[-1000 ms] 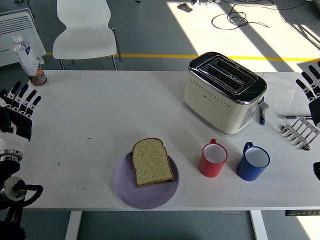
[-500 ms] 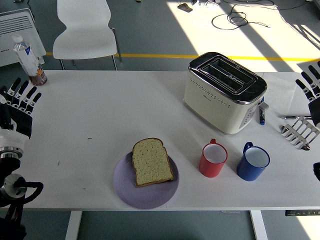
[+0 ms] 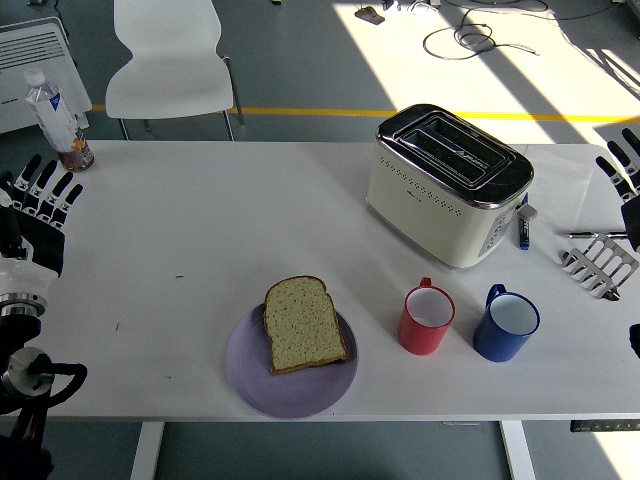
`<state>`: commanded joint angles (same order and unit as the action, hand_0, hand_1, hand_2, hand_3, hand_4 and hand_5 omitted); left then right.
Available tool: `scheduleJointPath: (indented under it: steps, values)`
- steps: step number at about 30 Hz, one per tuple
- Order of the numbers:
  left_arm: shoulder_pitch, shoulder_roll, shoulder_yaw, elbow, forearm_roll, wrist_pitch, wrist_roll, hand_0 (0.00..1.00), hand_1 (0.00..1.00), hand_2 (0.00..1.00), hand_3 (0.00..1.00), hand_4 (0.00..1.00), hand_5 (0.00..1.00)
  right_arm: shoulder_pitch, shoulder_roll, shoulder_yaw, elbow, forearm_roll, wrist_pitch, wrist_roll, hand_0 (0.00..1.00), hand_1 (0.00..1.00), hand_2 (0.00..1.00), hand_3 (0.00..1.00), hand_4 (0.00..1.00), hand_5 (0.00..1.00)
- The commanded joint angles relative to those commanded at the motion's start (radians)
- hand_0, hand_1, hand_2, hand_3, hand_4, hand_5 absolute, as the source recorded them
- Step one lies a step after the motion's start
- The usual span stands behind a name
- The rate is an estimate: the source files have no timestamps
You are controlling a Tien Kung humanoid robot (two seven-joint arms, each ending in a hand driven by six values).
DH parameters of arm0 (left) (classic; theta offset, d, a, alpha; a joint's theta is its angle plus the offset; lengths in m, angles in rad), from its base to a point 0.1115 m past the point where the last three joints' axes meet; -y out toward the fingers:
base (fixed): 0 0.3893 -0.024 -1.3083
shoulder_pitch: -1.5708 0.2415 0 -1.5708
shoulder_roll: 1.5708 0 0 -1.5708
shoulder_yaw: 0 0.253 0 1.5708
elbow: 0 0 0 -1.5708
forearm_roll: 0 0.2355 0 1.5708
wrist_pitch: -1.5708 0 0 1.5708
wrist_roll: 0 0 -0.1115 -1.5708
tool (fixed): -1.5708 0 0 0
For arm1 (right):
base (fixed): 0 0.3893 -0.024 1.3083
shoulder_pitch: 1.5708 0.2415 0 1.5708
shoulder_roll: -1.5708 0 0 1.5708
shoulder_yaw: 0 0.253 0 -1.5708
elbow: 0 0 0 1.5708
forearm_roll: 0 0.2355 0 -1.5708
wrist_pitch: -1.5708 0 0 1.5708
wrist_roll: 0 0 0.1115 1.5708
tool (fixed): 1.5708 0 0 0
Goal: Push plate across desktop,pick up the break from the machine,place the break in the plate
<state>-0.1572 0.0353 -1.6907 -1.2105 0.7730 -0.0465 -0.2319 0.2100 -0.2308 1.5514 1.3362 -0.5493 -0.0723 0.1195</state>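
A slice of bread (image 3: 304,324) lies flat on a purple plate (image 3: 256,384) near the table's front edge, left of centre. A cream toaster (image 3: 448,186) with empty-looking slots stands at the back right. My left hand (image 3: 38,204) is at the far left edge, fingers spread, holding nothing, far from the plate. My right hand (image 3: 628,172) shows only partly at the far right edge, fingers spread, empty, right of the toaster.
A red mug (image 3: 428,320) and a blue mug (image 3: 506,324) stand right of the plate. A metal toast rack (image 3: 600,264) and a blue pen (image 3: 523,232) lie at the right. A water bottle (image 3: 54,114) stands at the back left. A white chair (image 3: 168,62) is behind the table.
My right hand has barely moved. The left hand shifted a little. Bread, plate and toaster have not moved.
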Motion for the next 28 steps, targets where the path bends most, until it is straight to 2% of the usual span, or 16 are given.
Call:
scheduleJointPath:
  steps: [15,28]
  values:
    - [0.009,0.005,0.018,0.001,0.001,0.002,0.001,0.755,0.805,0.869,0.848,0.496,0.998,-0.01,0.0,0.005,-0.002,-0.003,0.002,0.0,0.793,0.778,0.798,0.801,0.542,0.569]
    - [0.001,-0.002,0.005,0.005,-0.003,0.003,0.001,0.755,0.805,0.869,0.849,0.496,0.998,0.001,0.004,0.002,-0.003,-0.003,0.002,-0.001,0.792,0.777,0.795,0.8,0.542,0.57]
